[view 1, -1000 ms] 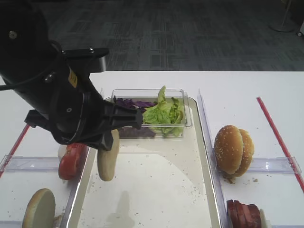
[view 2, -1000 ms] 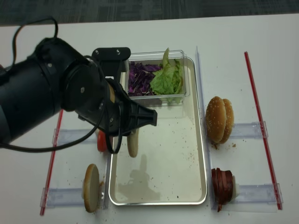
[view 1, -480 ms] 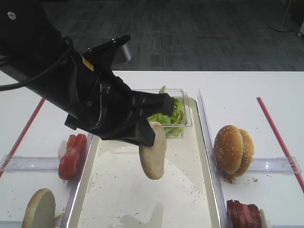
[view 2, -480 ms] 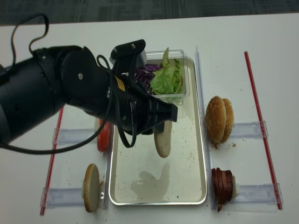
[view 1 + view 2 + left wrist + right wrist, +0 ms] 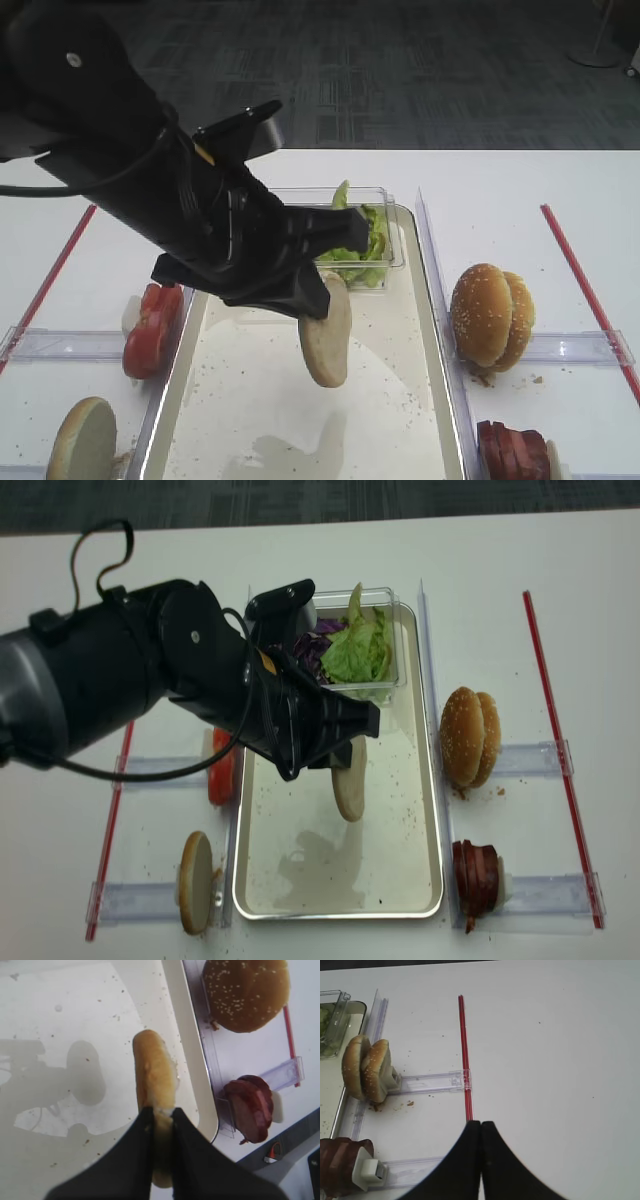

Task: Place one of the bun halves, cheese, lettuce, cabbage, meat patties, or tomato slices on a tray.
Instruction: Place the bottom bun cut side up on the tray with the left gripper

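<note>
My left gripper (image 5: 160,1110) is shut on a pale bun half (image 5: 152,1070) held on edge. It hangs above the middle of the crumb-speckled metal tray (image 5: 390,830), not touching it. A second bun half (image 5: 195,880) stands in a holder left of the tray, with tomato slices (image 5: 218,775) above it. Lettuce (image 5: 360,650) and purple cabbage (image 5: 310,645) fill a clear tub at the tray's far end. Meat patties (image 5: 475,875) stand at the right. The cheese is out of view. My right gripper (image 5: 481,1122) is shut and empty over the white table.
Sesame buns (image 5: 468,737) stand in a clear holder right of the tray. Red strips (image 5: 545,690) run along both sides of the table. The left arm's black body (image 5: 120,680) covers the tray's far-left rim and part of the tub.
The left gripper carried the bun half from the tray's left rim to over its middle, then sank slightly. The right gripper's earlier position is not shown.
</note>
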